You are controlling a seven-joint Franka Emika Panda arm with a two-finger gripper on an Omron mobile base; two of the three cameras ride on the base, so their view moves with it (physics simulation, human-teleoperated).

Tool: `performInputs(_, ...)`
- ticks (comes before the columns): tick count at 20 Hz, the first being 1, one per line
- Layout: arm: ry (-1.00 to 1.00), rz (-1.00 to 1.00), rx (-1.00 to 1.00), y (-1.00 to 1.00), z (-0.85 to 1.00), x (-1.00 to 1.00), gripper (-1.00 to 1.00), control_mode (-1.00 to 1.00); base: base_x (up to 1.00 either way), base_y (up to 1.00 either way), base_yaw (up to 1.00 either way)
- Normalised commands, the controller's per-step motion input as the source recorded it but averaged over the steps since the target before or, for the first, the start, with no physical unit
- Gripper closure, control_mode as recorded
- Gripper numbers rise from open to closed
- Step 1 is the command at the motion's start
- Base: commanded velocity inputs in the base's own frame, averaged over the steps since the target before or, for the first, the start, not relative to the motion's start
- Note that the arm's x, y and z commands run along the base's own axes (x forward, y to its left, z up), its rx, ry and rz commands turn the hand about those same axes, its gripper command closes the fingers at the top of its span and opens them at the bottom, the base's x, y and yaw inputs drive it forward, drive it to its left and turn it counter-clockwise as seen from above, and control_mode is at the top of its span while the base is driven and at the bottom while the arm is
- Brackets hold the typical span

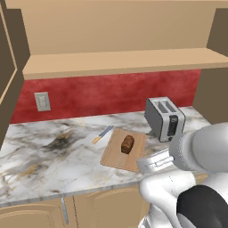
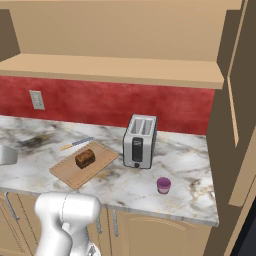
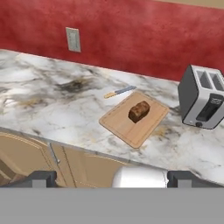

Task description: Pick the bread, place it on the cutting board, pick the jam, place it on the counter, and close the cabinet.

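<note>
So: small dark brown loaf of bread (image 3: pixel 139 111) sits mid-frame in the hand view, on the flat light-brown wooden cutting board (image 3: pixel 124 127), roughly centred, apart from every edge. Reads as that step done. Small squat purple jam jar with the lilac lid (image 2: pixel 163 185) stands upright on the white veined marble counter (image 2: pixel 185 165), lower right of centre in the right base view, near the front edge and clear of the silver two-slot toaster (image 2: pixel 139 141). So jam looks placed too.

Two-finger gripper (image 3: pixel 110 179): the dark tips sit far apart at the bottom of the hand view, jaws fully spread, nothing between them. It hangs back from the counter, off the front edge and above the lower tan doors, touching nothing. My read: only the cabinet close is left.

Hard to make out:
- tan wooden wall cabinet (image 2: pixel 235 85): door cut off by the right edge of the right base view, with another door slab at the left edge of the left base view. Both look swung out; hinges and handles not visible.
- yellow-handled knife (image 1: pixel 103 134) lies just beside the board's far corner; can't tell if it touches.
- jam jar is hidden behind the arm in the left base view.
</note>
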Motion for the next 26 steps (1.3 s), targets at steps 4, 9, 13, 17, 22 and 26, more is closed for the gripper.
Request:
performInputs(4, 0.00, 0.00, 0.00, 0.03, 0.00, -0.29, -1.00, -1.00, 0.00, 0.00, 0.00)
performInputs(9, 0.00, 0.00, 0.00, 0.10, 0.00, -0.21, -1.00, -1.00, 0.00, 0.00, 0.00)
performInputs(13, -0.03, 0.00, 0.00, 0.14, 0.00, -0.15, -1.00, -1.00, 0.00, 0.00, 0.00)
performInputs(17, -0.15, 0.00, 0.00, 0.12, 0.00, -0.17, -1.00, -1.00, 0.00, 0.00, 0.00)
performInputs(22, -0.23, 0.00, 0.00, 0.06, 0.03, -0.17, -1.00, -1.00, 0.00, 0.00, 0.00)
performInputs(26, -0.24, 0.00, 0.01, 0.08, 0.10, -0.21, -1.00, -1.00, 0.00, 0.00, 0.00)
